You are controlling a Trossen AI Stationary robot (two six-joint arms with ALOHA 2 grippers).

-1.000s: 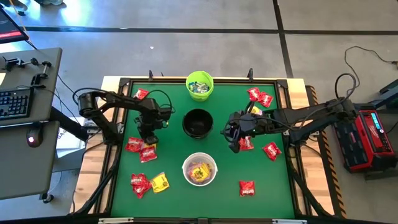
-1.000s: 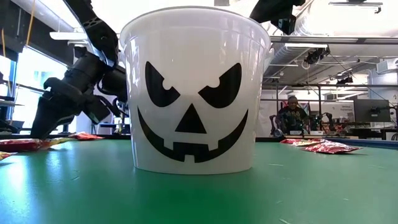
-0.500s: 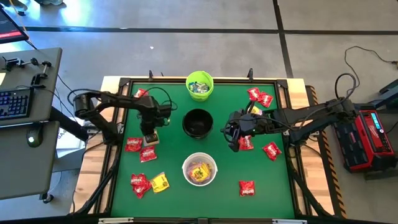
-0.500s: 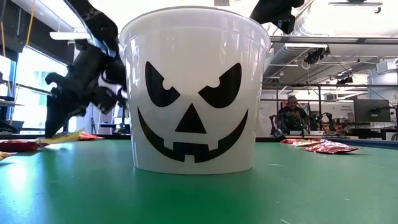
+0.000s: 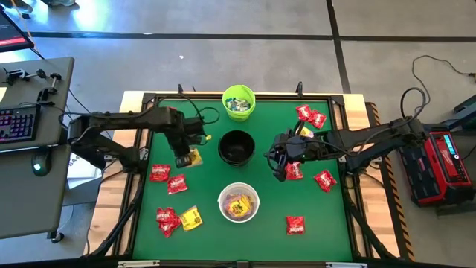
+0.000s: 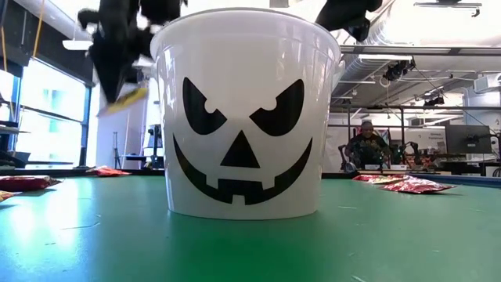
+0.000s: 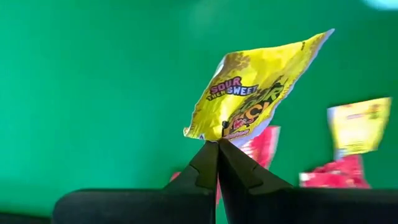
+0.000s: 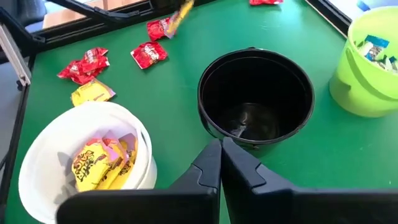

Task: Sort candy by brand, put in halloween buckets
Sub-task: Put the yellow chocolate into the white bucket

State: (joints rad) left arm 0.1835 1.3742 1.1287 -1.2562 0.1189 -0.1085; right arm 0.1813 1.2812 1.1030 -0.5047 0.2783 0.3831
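My left gripper (image 5: 183,158) hovers above the table's left half, shut on a yellow candy packet (image 5: 194,157); the low view shows it raised high (image 6: 117,74). My right gripper (image 5: 279,165) is shut and empty, right of the black bucket (image 5: 236,147), which the right wrist view shows empty (image 8: 256,96). The lime green bucket (image 5: 239,102) holds pale packets. The white bucket (image 5: 238,202) holds yellow ones (image 8: 99,165). Red packets (image 5: 160,173) and a yellow one (image 5: 192,218) lie flat on the green mat. My left gripper pinches the yellow packet between its two fingertips (image 7: 208,163) at one corner of the wrapper (image 7: 219,132). The fingers come from above, pointing down. The packet is lifted clear of the table and hangs tilted below the fingers (image 6: 125,97).
More red packets lie near the far right corner (image 5: 311,115), beside my right gripper (image 5: 294,171), and on the right side (image 5: 325,179) (image 5: 295,224). A raised black frame (image 5: 149,97) borders the mat. A person sits in the room beyond (image 6: 364,145).
My left gripper has risen from the mat among the red packets, carrying the yellow packet up with it and shifting a little toward the far edge. The packet, lying on the table a second ago, is now lifted clear.
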